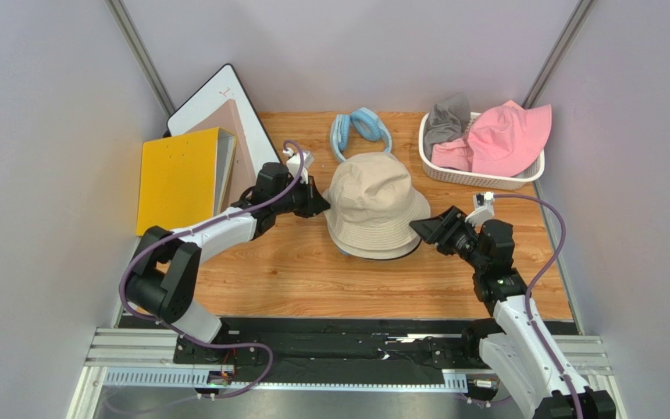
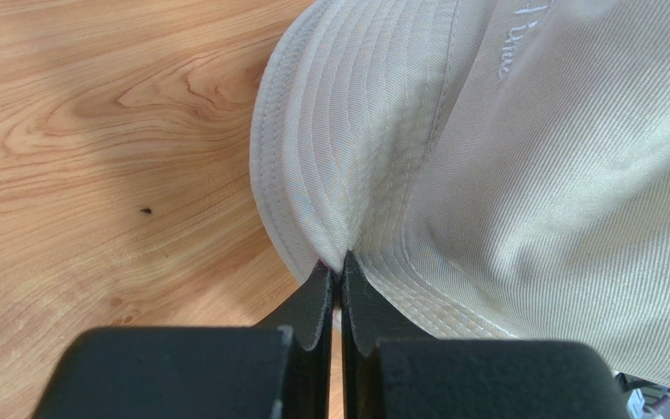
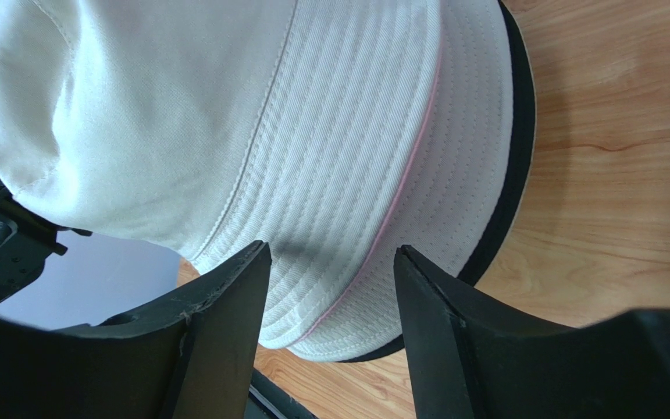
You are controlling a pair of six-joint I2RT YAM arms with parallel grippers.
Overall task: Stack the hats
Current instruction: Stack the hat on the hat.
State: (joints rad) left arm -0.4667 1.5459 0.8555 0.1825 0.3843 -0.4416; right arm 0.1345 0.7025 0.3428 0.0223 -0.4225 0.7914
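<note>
The wooden worktop carries the beige hat at its middle, crown up, and that hat sits on top of a black hat whose brim peeps out under its near and right edges, so the pile is already begun here. A thin pink line runs between two pale brim layers; whether it is piping or another hat in between, I cannot tell. Behind and to the right of the beige hat, a white basket holds a pink hat and a grey hat, probably waiting their turn. Just behind the beige hat lies a blue padded ring, no part of the job. On the beige hat's left side, the left end effector is pressed together on the brim edge, pinching the cloth, likely to tug or steady it so the brim sits square. At its right side, the right end effector is spread, jaws either side of the brim and gripping nothing.
</note>
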